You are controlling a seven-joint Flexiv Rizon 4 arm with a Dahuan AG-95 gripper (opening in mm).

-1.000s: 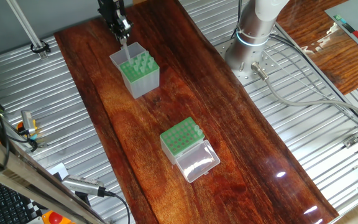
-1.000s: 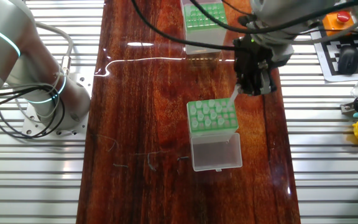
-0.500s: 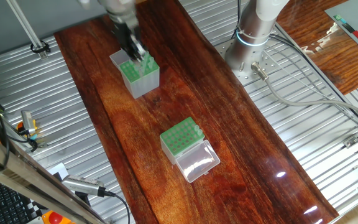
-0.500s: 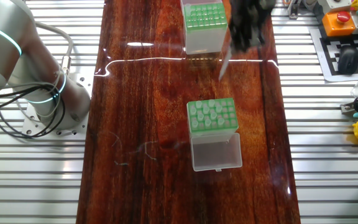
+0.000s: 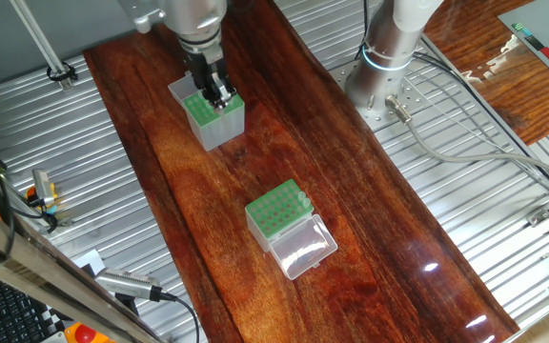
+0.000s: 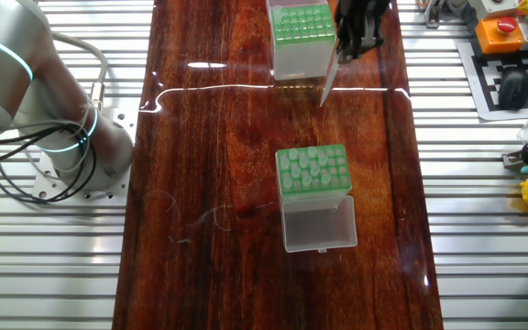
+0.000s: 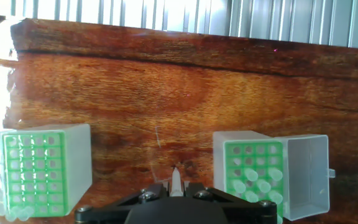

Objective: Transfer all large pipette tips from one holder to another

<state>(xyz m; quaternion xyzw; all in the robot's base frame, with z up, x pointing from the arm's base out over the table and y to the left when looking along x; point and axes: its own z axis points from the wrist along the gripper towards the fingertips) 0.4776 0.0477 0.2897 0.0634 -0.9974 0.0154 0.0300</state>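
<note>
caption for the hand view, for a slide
Gripper holding a large pipette tip above the wooden table, the taller holder and lidded box to either side.

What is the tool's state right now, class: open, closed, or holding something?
Tool: closed on one large pipette tip, held above the table beside the taller holder.

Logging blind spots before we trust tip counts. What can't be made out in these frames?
- Lidded box top: in one fixed view the gripper covers much of it.
- Tip counts: holes are too small in both fixed views; in the hand view the bottom edge and gripper cut off the lowest rows of the lidded box.
- Grip on the held tip: the collar is hidden by the fingers; the hand view shows only its point.
</note>
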